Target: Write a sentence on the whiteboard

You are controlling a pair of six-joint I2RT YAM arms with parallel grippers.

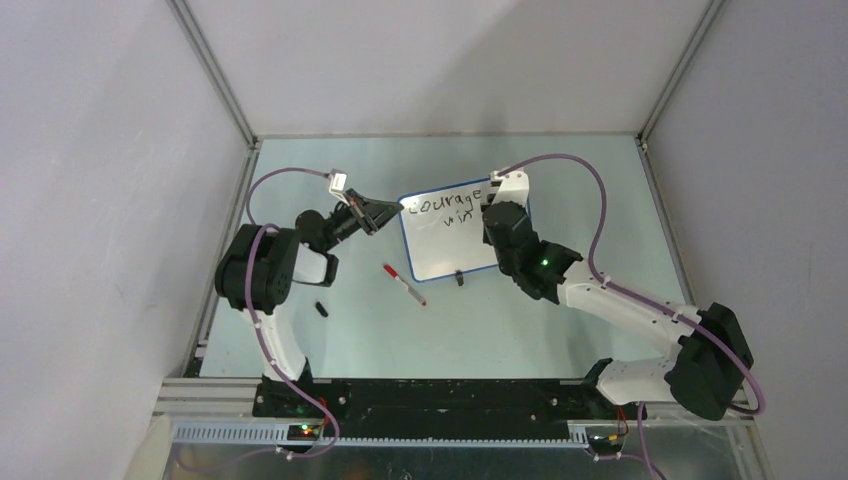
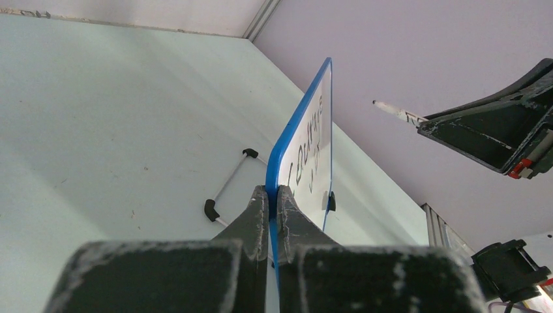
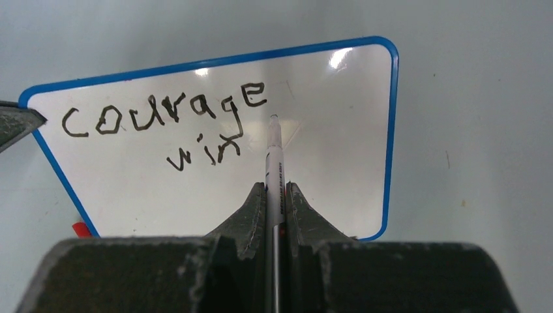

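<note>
Left gripper (image 2: 274, 195): jaws shut tight on the board's blue rim, at its left edge.
Right gripper (image 3: 276, 195): closed on a marker (image 3: 274, 153), which points out past the fingertips.
Board (image 1: 450, 245): mid-table between the two arms, slightly skewed, with its near-left corner towards the bases. One black foot (image 1: 459, 278) shows at its near edge.
Sentence (image 3: 163, 114): "courage" runs along the top in black, with "win" below it and to the right. The rest of the face is blank.
Marker tip: over the board just right of "win", under the "e". In the left wrist view it looks clear of the face.
Pen (image 1: 404, 284): white with a red end, lying on the table just left of the board's near corner.
Black bit (image 1: 321, 309): small, lying near the left arm, well apart from the board.
Table (image 1: 560, 190): pale green, matt, with a few small marks.
Room: plain grey walls on three sides and metal posts at the back corners.
</note>
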